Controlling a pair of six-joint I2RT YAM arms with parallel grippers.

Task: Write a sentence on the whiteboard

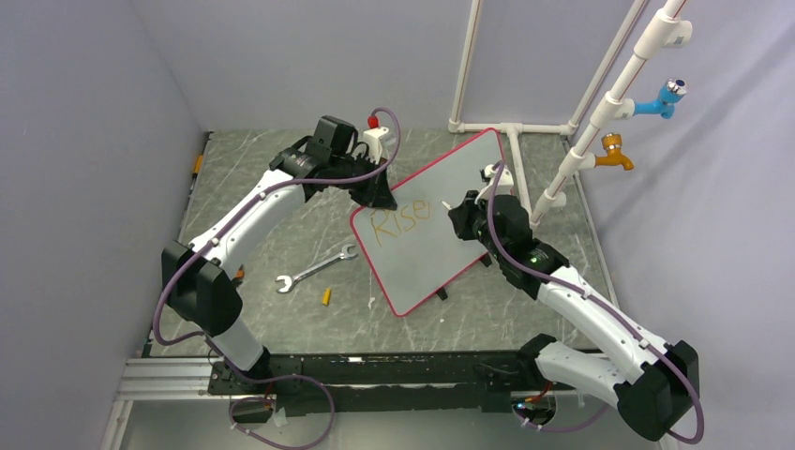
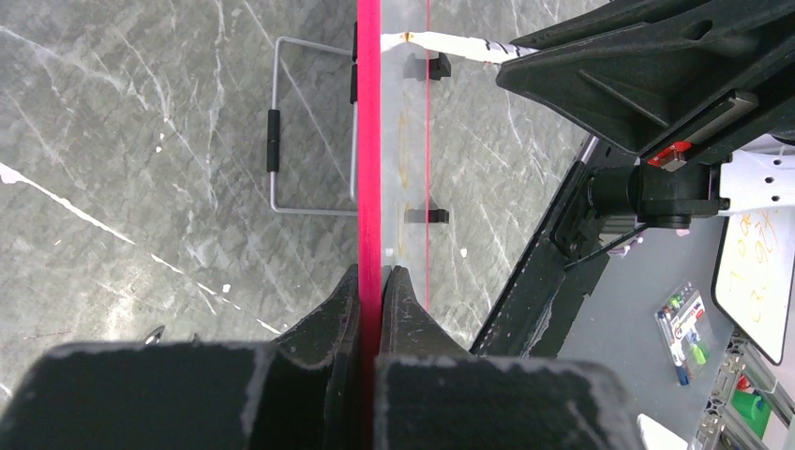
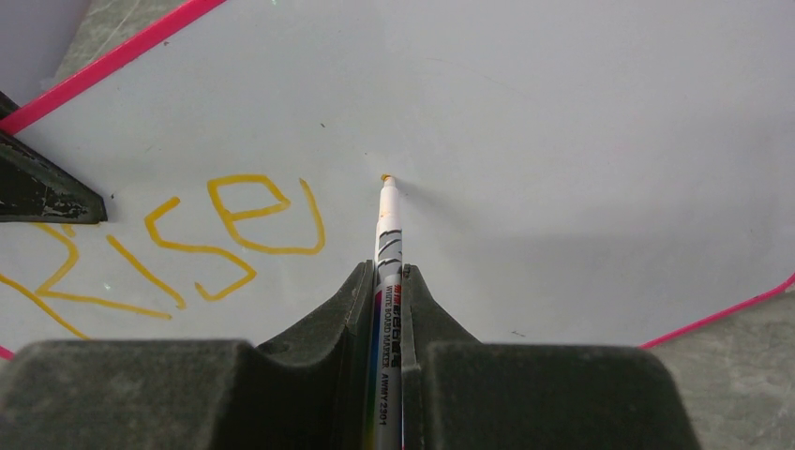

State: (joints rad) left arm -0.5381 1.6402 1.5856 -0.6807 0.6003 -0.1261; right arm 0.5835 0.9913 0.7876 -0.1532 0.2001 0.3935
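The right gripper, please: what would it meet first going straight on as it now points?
The right gripper holds a marker whose tip would meet the whiteboard, bare just right of the sentence; possibly touching now.

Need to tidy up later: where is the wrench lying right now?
In the top view the wrench lies on the table just left of the whiteboard, with a small yellow piece close on its near side.

Wrench on table; left of whiteboard
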